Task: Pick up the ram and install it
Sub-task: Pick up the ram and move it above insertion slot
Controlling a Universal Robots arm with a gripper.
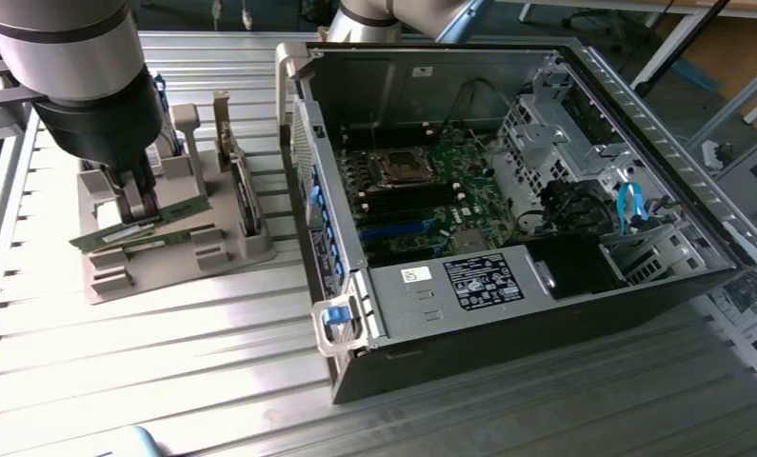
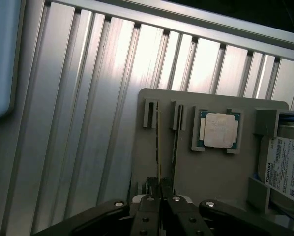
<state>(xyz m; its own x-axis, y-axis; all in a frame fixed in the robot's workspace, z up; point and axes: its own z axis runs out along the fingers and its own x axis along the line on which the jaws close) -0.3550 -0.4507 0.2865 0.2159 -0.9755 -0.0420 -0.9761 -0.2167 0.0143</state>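
Gripper (image 1: 143, 211) stood low over the grey holder (image 1: 232, 249) on the slatted table (image 1: 162, 381). Its fingers were pressed together on the ram (image 1: 127, 235), pinching the thin board by its upper edge.

In the wrist view the ram (image 2: 159, 147) showed edge-on. Its long axis ran straight out from between the closed fingertips of the gripper (image 2: 160, 191), past the slot posts of the holder (image 2: 211, 172).

The ram sat directly under the tool, at the holder. The open computer case (image 1: 480, 295) lay well apart, to the exterior view's right.
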